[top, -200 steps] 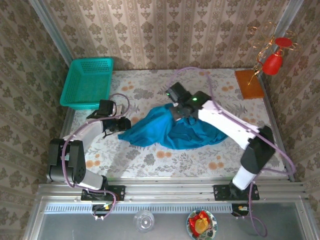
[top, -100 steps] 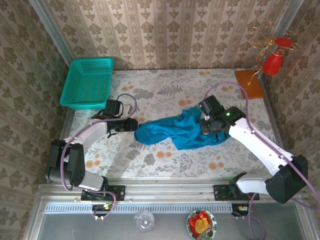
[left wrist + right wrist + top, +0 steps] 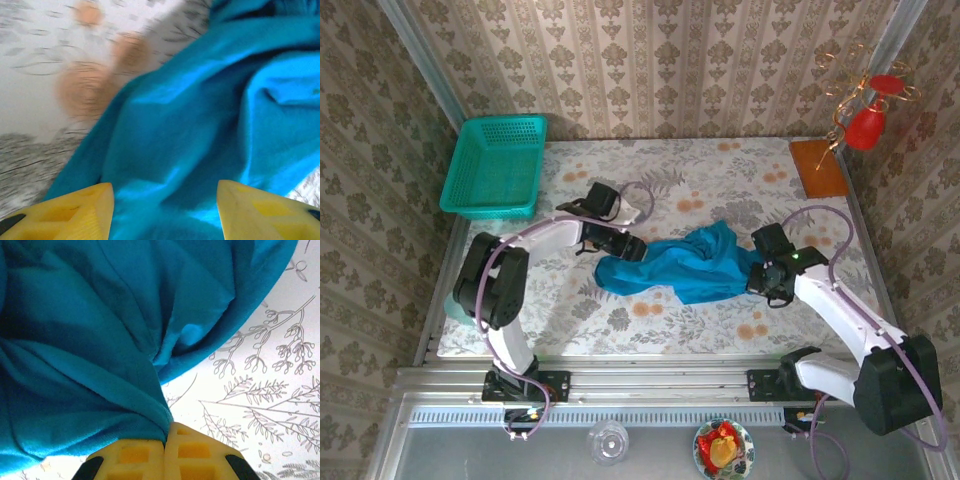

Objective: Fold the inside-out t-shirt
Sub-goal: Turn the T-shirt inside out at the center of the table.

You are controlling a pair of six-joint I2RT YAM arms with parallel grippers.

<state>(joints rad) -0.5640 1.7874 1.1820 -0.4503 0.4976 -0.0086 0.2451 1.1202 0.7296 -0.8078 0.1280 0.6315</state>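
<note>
Where my right gripper (image 3: 166, 435) meets the cloth, its yellow fingers (image 3: 192, 460) are pressed together on a pinched fold at the right end of the inside-out t-shirt (image 3: 75, 340). My left gripper (image 3: 165, 200) has its fingers (image 3: 75, 210) wide apart over the shirt's left end, and I cannot tell whether they touch it. From above, the inside-out t-shirt (image 3: 680, 268) lies crumpled in a band across mid-table between both grippers, on the floral tablecloth (image 3: 720, 160). A green mesh basket (image 3: 495, 165) sits at the far left corner and a wooden board (image 3: 817, 167) at the far right, both well apart from the shirt.
</note>
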